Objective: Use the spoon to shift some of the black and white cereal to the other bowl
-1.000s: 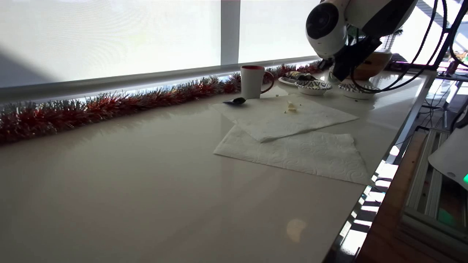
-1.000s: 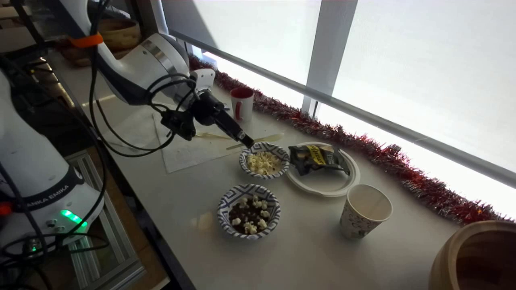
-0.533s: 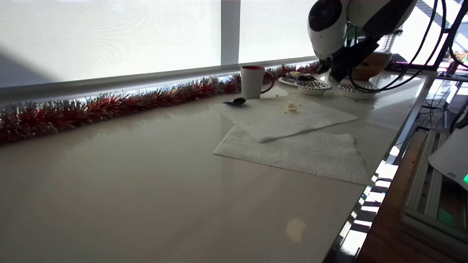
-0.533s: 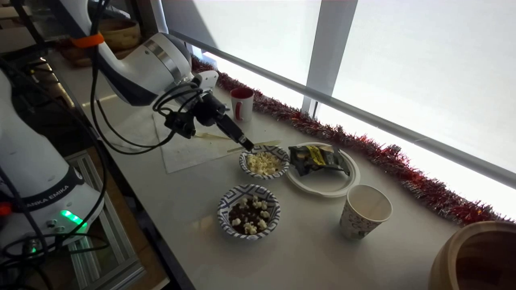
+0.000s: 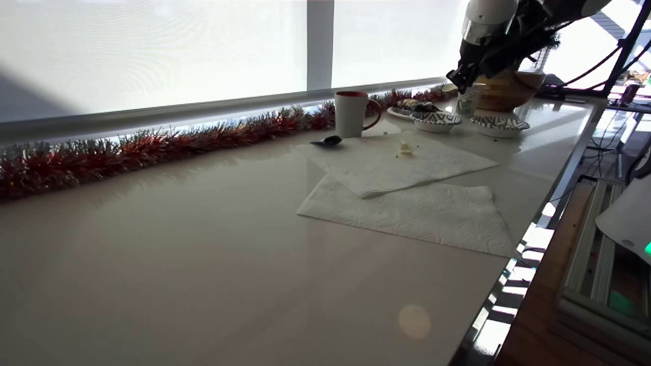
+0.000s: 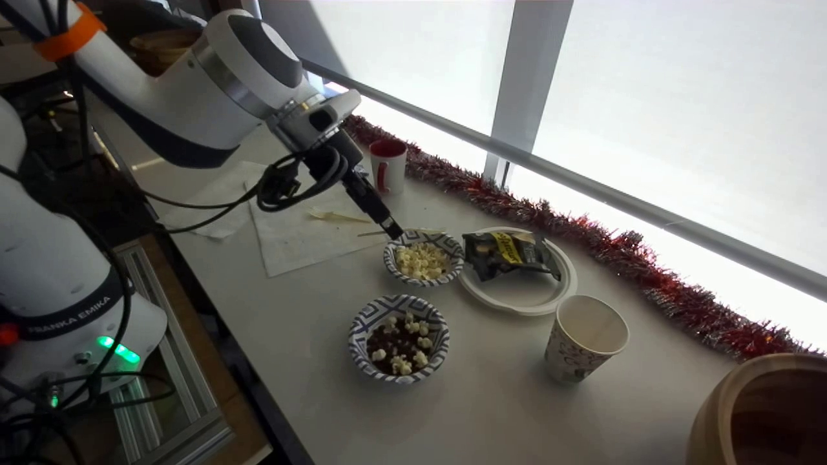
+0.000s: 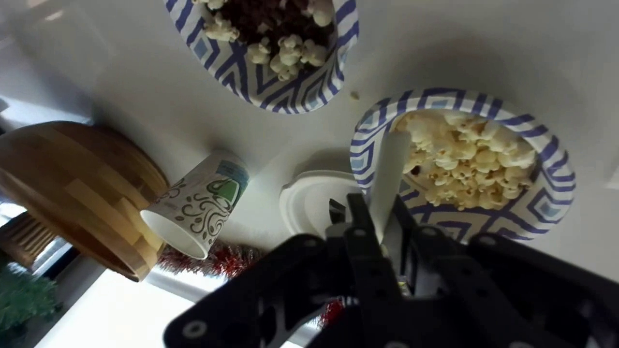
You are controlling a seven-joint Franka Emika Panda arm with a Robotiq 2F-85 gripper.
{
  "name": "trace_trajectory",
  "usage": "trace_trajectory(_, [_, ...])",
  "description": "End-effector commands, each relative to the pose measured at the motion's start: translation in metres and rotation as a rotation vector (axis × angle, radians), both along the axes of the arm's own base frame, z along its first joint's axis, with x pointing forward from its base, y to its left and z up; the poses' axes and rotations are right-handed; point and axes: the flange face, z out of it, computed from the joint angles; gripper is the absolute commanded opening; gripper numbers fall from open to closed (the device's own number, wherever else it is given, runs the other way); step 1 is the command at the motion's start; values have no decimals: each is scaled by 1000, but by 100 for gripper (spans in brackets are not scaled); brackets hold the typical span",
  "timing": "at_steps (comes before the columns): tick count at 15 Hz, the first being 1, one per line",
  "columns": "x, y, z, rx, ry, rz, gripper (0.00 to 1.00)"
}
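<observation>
A: What is shown in the wrist view?
B: The spoon [image 7: 390,174] is pinched by the claw [image 7: 380,205], its visible end seen across the rim of the popcorn bowl [image 7: 549,205].
A: Which step is judged to be in hand?
B: Probably the end of the tipping-out over the popcorn bowl, after a scoop; the mixed bowl [image 7: 302,96], where dark cereal [image 7: 254,14] is dotted with white popcorn [image 7: 290,52], is taken to be the source. Whether anything is carried cannot be told, the scoop end being hidden here.
A: And what is called for next?
B: The spoon must be lowered by the popcorn bowl and let go.
A: What can be counted?
B: Two patterned bowls, one spoon, one cup [image 7: 208,198], one plate [image 7: 301,203] and one wooden bowl [image 7: 87,188]; the popcorn is too clumped to be counted.
A: What is added in an exterior view?
B: One mug [image 6: 395,173], one fork [image 6: 342,217] and one packet [image 6: 510,254], laid on the plate, are found.
A: And what more, in an exterior view?
B: On the worktop [image 5: 203,274] an upper towel [image 5: 402,170] is lapped over a lower towel [image 5: 422,216]: two in all. One dark thing [image 5: 329,141], too small to be named, lies beside the mug. The claw is held above the popcorn bowl.
</observation>
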Motion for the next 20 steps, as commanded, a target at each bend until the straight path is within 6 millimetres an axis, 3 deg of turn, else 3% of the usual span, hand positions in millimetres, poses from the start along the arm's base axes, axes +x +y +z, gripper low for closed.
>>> trace_trajectory(1, [-18, -32, 16, 151, -4, 110, 3])
trace_trajectory(4, [-35, -52, 13, 238, -11, 259, 3])
trace_trajectory(6, [-45, -50, 6, 295, -24, 358, 3])
trace_trajectory(14, [-70, 30, -23, 468, 95, 788, 3])
trace_trajectory(18, [-59, 59, -37, 506, 160, 858, 3])
trace_trajectory(20, [-50, 66, -35, 515, 145, 864, 3])
